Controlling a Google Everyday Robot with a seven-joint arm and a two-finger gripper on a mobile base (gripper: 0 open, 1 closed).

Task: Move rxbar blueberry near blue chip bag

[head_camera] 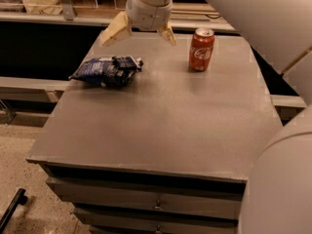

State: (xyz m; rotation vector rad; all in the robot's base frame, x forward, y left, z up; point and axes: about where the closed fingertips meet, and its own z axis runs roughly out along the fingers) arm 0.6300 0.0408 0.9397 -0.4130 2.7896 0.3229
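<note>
The blue chip bag [99, 72] lies crumpled on the grey table [161, 126] at its left side. The rxbar blueberry [126, 62], a small dark flat bar, rests against the bag's right end, touching it. My gripper [141, 32] hangs above the table's far edge, up and to the right of the bar. It is open and empty, with its tan fingers [115, 30] spread wide. It touches neither the bar nor the bag.
A red cola can [201, 49] stands upright at the back right of the table. My white arm fills the upper right and right side. Drawers sit below the table's front edge. A counter runs behind the table.
</note>
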